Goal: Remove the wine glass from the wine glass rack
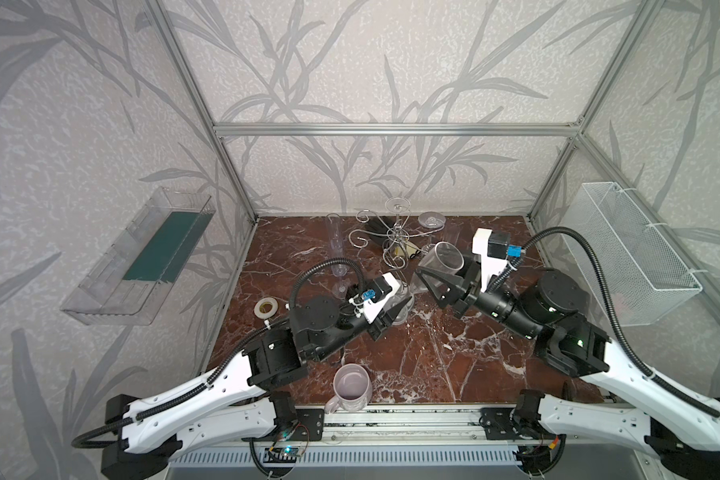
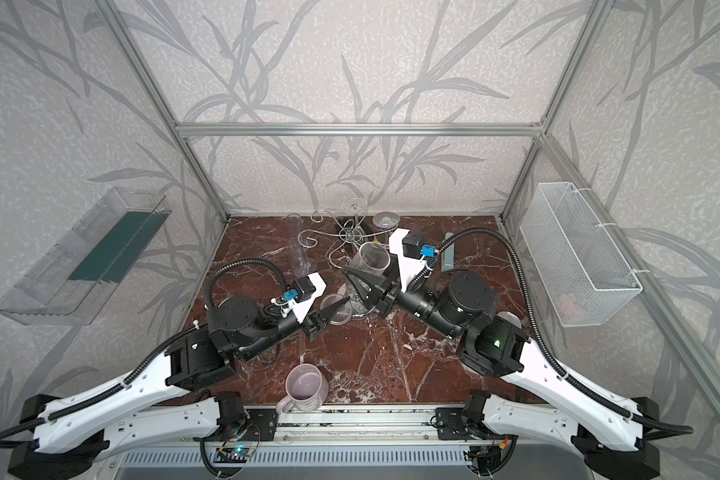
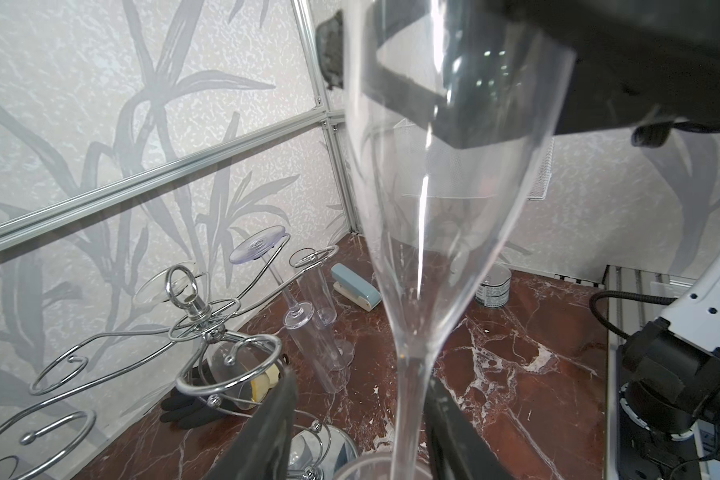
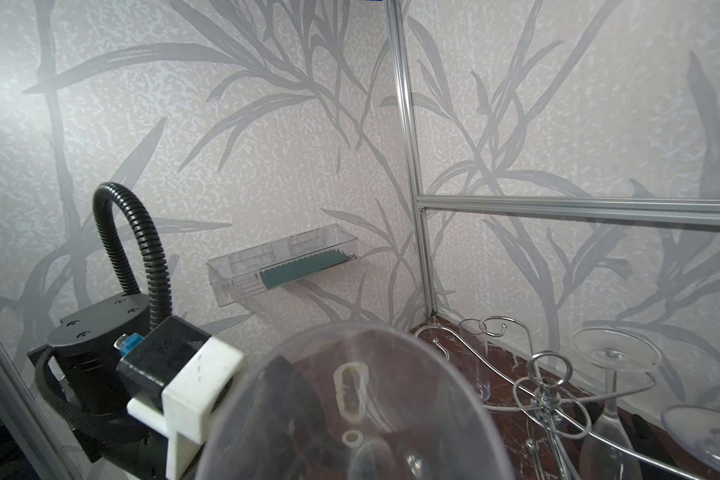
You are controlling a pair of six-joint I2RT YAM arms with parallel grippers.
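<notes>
Wine glass stem stands between parted left fingers — right fingers grip its bowl.

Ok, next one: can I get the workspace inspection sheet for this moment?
Surface: red-brown marble tabletop, no spills seen.
Job's things: wine glass off the wine glass rack; other glasses hang there.
Clutter: lilac mug, tape roll, stapler, black glove.
Grippers: left gripper open around the stem; right gripper shut on the bowl.
Cables: black conduits loop over both arms, unsnagged.
Surroundings: clear wall bin, white wire basket.
</notes>
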